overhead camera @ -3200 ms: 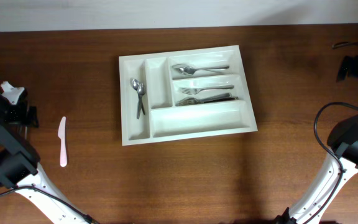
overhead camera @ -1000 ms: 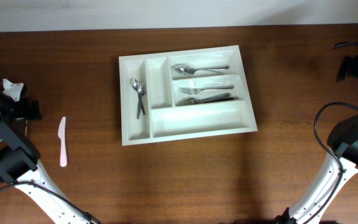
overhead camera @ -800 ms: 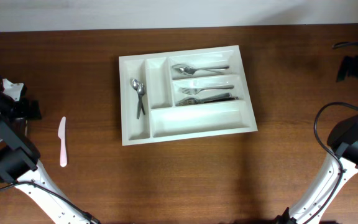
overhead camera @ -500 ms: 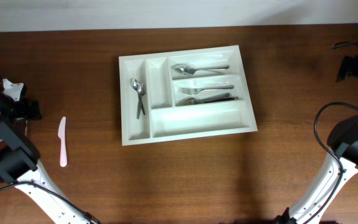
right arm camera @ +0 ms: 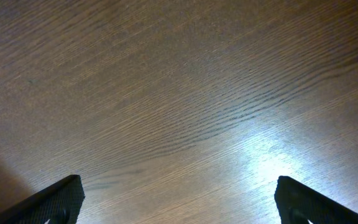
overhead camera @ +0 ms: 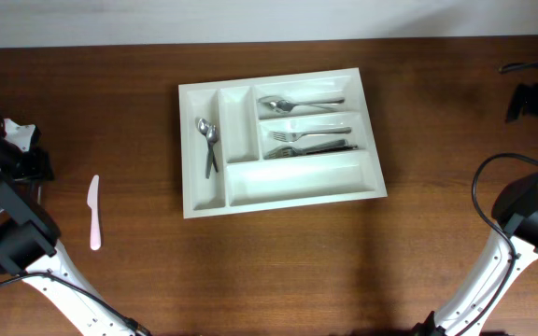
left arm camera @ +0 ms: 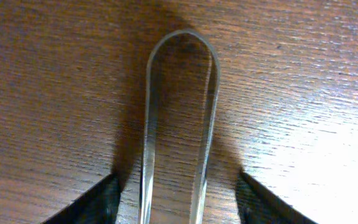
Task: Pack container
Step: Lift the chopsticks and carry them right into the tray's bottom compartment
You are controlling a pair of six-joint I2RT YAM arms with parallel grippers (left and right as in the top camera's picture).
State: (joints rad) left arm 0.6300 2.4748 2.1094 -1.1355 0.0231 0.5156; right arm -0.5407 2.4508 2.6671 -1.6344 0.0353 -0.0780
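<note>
Wood-grain tabletop lies close under the left pincer, whose arm is folded low with the wrist pointing down. Its jaws stand partly apart, astride a clear utensil handle without touching it. The right pincer, on a bent arm, gapes wide and holds nothing. The container sits between both pincers, well apart from each. A pink knife lies near the left one.
</note>
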